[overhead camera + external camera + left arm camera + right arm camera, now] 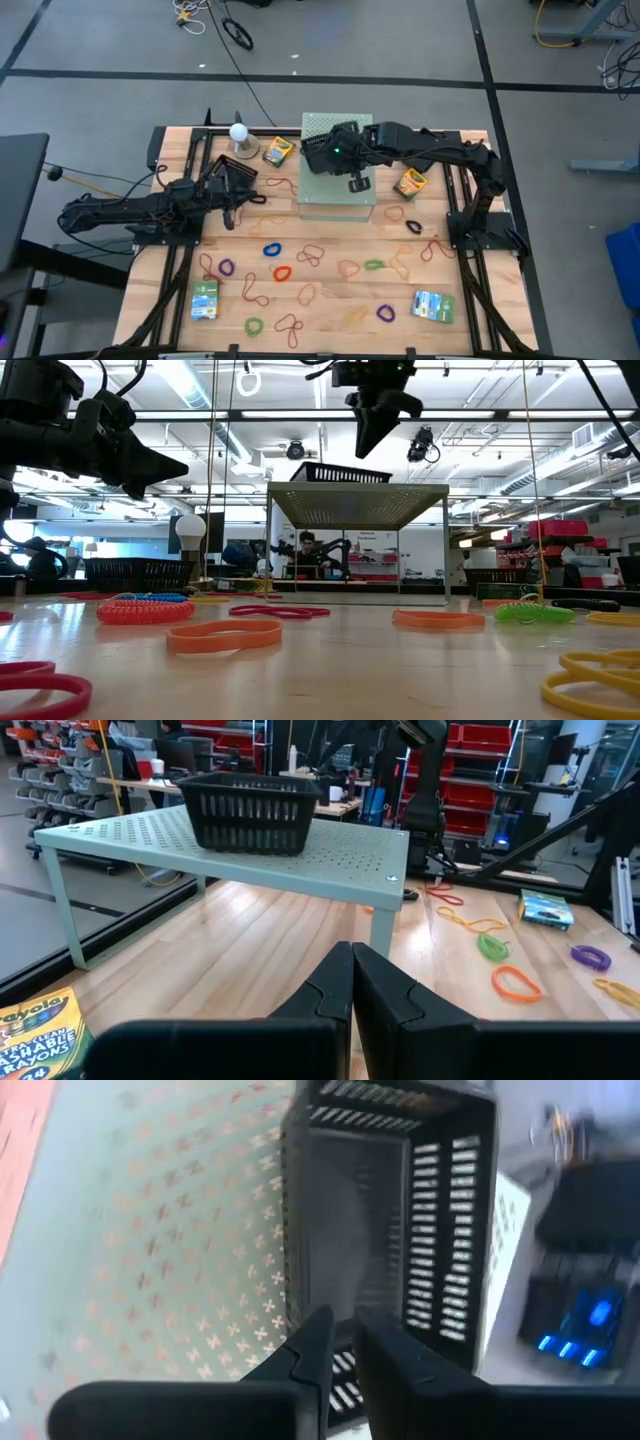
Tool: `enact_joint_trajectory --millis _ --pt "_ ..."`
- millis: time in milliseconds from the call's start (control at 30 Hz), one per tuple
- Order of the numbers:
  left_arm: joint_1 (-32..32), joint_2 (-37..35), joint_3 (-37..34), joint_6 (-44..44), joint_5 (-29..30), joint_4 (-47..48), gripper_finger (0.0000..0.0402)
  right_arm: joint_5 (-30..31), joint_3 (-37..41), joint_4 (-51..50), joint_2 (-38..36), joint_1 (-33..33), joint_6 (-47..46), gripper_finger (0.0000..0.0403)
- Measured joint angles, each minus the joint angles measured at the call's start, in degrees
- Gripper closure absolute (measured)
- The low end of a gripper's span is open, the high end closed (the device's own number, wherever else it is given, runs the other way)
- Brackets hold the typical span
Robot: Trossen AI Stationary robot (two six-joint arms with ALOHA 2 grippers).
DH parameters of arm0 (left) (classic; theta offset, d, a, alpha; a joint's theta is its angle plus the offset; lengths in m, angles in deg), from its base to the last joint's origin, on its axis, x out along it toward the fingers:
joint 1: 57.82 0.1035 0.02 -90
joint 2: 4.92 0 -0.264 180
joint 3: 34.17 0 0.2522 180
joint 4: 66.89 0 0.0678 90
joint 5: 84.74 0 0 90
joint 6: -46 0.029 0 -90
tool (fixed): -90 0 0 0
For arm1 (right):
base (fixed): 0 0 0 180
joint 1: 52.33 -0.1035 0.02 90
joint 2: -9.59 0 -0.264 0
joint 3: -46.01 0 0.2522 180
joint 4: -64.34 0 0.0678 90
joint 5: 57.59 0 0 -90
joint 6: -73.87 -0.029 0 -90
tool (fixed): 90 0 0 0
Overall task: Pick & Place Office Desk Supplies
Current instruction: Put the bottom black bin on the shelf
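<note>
Early in the task by the look of it. Nearly everything is still out on the desk [330, 300]: rubber bands [283, 272] of many colours are scattered across the near half, one crayon box [277, 151] lies far-left of the perforated green shelf [338, 200], and another crayon box [410, 183] sits right of it. One packet [205, 299] is near-left, another packet [433, 306] near-right.

The black basket [248, 810] stands on top of the shelf. From the right wrist view its inside looks bare, though part is blurred, so I judge little or nothing is sorted yet.

The right gripper [359, 184] hangs over the shelf just beside the basket, fingers [310, 1350] parted only slightly, with nothing between them. The left gripper [352, 985] waits over the desk left of the shelf, clenched and empty, near the far-left crayon box.

Basically all supplies are left to move.
</note>
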Motion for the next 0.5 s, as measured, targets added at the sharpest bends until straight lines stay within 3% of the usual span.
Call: enact_joint_trajectory --millis 133,267,400,500 --pt "0.0 0.0 0.0 -0.6 0.0 0.0 0.0392 2.3 0.0 1.2 -0.4 0.0 -16.1 0.0323" --pt "0.0 0.0 0.0 -0.7 0.0 0.0 0.0392 2.5 0.0 6.5 -0.4 -0.1 -38.6 0.0285" --pt "0.0 0.0 0.0 -0.7 0.0 0.0 0.0392 -1.7 0.0 14.4 -0.3 0.7 -59.7 0.0242" --pt "0.0 0.0 0.0 -0.1 0.0 0.0 0.0392 -6.1 0.0 19.0 0.8 1.2 -64.9 0.022"
